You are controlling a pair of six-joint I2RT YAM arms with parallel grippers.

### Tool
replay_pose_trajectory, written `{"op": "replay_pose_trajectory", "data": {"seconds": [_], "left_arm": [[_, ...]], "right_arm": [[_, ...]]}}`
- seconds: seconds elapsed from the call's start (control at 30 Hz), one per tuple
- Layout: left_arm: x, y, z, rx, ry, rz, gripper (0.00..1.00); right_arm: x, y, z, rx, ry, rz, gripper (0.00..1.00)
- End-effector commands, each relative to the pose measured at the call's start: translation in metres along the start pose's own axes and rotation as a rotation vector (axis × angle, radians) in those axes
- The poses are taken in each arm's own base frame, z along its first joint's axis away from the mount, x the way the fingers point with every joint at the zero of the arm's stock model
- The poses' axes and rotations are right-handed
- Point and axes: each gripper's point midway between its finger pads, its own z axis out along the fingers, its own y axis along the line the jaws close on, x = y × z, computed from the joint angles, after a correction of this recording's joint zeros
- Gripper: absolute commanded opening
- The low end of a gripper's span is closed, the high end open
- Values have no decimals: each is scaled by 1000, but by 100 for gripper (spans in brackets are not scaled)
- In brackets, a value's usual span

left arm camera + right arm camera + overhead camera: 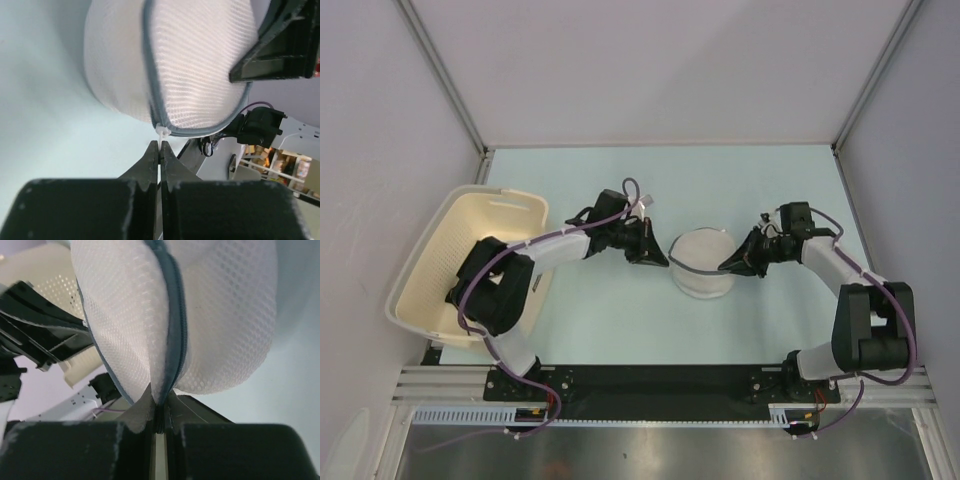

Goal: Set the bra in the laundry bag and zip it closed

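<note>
Two claws pinch the laundry bag (702,265) on the counter (620,320). The left claw (159,148) holds the tiny white zipper pull (161,132) by its very tips. The right claw (159,402) nips the bag's edge. A hard tug could make the pull slip free. I cannot see the bra.

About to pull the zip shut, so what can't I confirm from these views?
- Bra: not discernible inside the round white mesh laundry bag. The bag is tiny in the top view, and both wrist views show only white mesh.
- Zip closure: the grey zipper track runs off the left wrist view's top edge.
- Left gripper: hold on the white zip pull is hidden at its shut tips, left wrist view.
- Cream slotted plastic basket: contents covered by the left arm, top view.
</note>
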Motion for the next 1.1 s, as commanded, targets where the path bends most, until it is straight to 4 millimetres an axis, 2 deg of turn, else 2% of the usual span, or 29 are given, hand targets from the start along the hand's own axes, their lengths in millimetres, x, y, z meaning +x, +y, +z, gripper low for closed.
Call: {"op": "replay_pose_trajectory", "data": {"seconds": [0.0, 0.1, 0.13, 0.17, 0.2, 0.23, 0.27, 0.33, 0.37, 0.43, 0.47, 0.5, 0.6, 0.67, 0.7, 0.73, 0.83, 0.9, 1.07], "left_arm": [[-8, -33, -10, 26, 18, 171, 0], [12, -53, -3, 68, 54, 171, 0], [14, -63, 0, 102, 47, 188, 0], [26, -77, 4, 131, 63, 173, 0], [36, -77, 7, 142, 78, 157, 0], [37, -84, 10, 166, 70, 163, 0], [44, -93, 15, 188, 78, 146, 0], [47, -100, 19, 217, 70, 117, 0], [50, -99, 21, 218, 70, 107, 0], [47, -101, 23, 228, 56, 96, 0], [45, -103, 24, 232, 53, 93, 0], [44, -104, 24, 234, 52, 93, 0], [44, -105, 24, 243, 59, 91, 0], [45, -105, 26, 246, 65, 84, 0], [46, -106, 25, 254, 69, 84, 0], [46, -106, 25, 259, 69, 80, 0], [47, -106, 25, 263, 74, 82, 0], [48, -106, 25, 263, 78, 80, 0], [48, -108, 24, 269, 79, 82, 0]], "right_arm": [[-6, 14, -2, -37, 55, -166, 0], [-24, 31, 8, -30, 49, -212, 1], [-35, 46, 8, -40, 31, -247, 4], [-41, 47, 16, -26, 45, -243, 10], [-42, 47, 21, 4, 55, -243, 14], [-48, 51, 22, 18, 46, -246, 19], [-57, 57, 24, 35, 32, -240, 34], [-63, 46, 21, 116, 4, -199, 44], [-61, 39, 20, 143, 4, -174, 53], [-53, 31, 12, 168, -1, -125, 64], [-44, 15, 11, 182, 11, -83, 71], [-39, 19, 1, 166, -16, -84, 73], [-22, 2, -11, 181, -36, -51, 84], [-13, 3, -22, 171, -61, -57, 87], [-4, 0, -22, 160, -44, -46, 88], [2, 6, -25, 136, -56, -36, 88], [14, 21, -19, 53, -60, -11, 87], [15, 32, -12, 20, -76, -30, 85], [19, 46, 12, -14, -48, -12, 67]]}}
